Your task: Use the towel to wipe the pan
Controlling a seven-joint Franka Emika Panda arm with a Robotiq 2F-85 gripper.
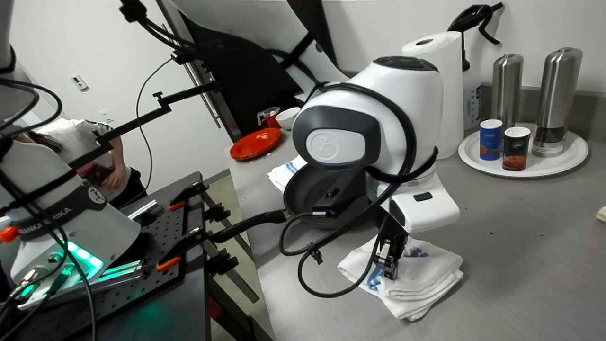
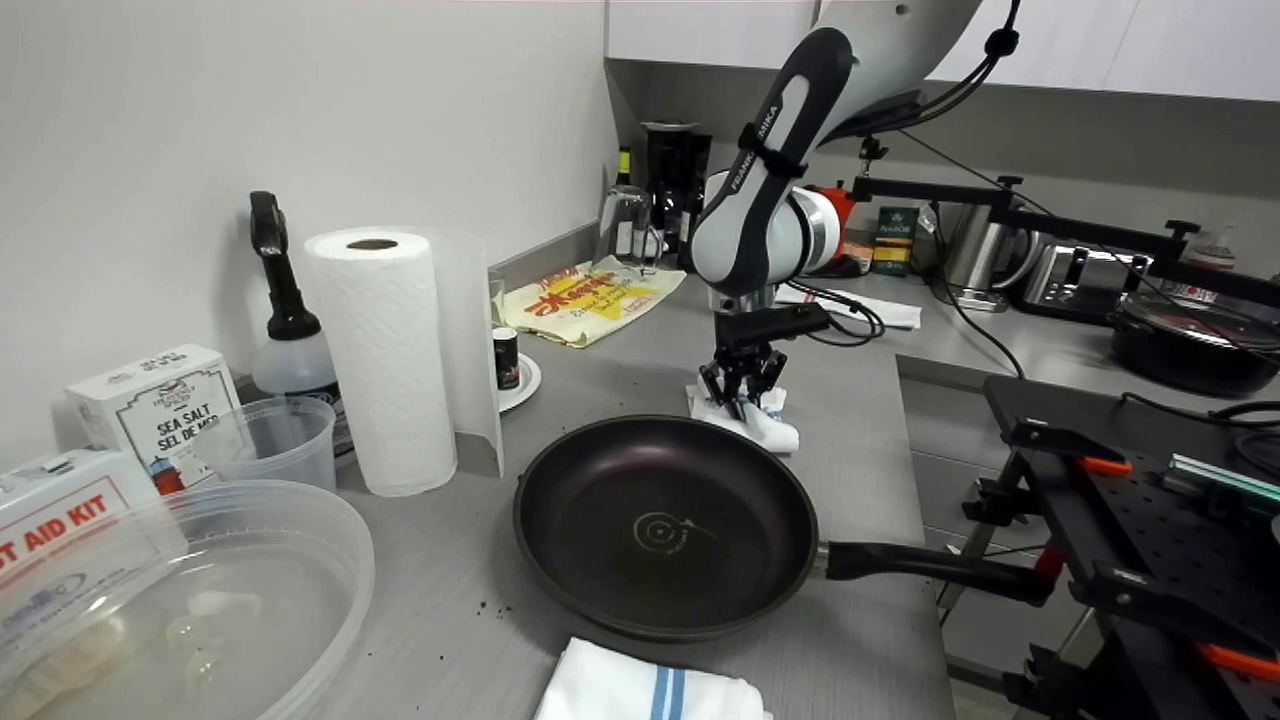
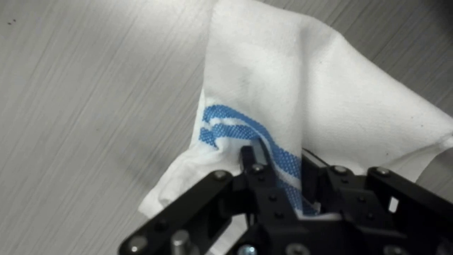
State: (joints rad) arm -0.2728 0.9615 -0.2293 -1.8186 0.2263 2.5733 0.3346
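The white towel with blue stripes (image 3: pixel 254 71) lies folded and bunched on the grey counter. It also shows in both exterior views (image 1: pixel 426 284) (image 2: pixel 770 432). My gripper (image 3: pixel 283 159) points down at the towel, with a raised, striped fold pinched between its fingers. In an exterior view, the gripper (image 1: pixel 390 265) is low over the towel, which still rests on the counter. The dark frying pan (image 2: pixel 650 560) sits upright beside the towel, its black handle (image 2: pixel 930 568) reaching past the counter edge. The arm partly hides the pan (image 1: pixel 305 189) in an exterior view.
A second white, blue-striped towel (image 2: pixel 640 690) lies on the pan's far side from the gripper. A paper towel roll (image 2: pixel 385 370) stands near the wall. A white plate (image 1: pixel 575 147) holds grinders and shakers. A clear plastic tub (image 2: pixel 355 570) and red plates (image 1: pixel 255 142) are also on the counter.
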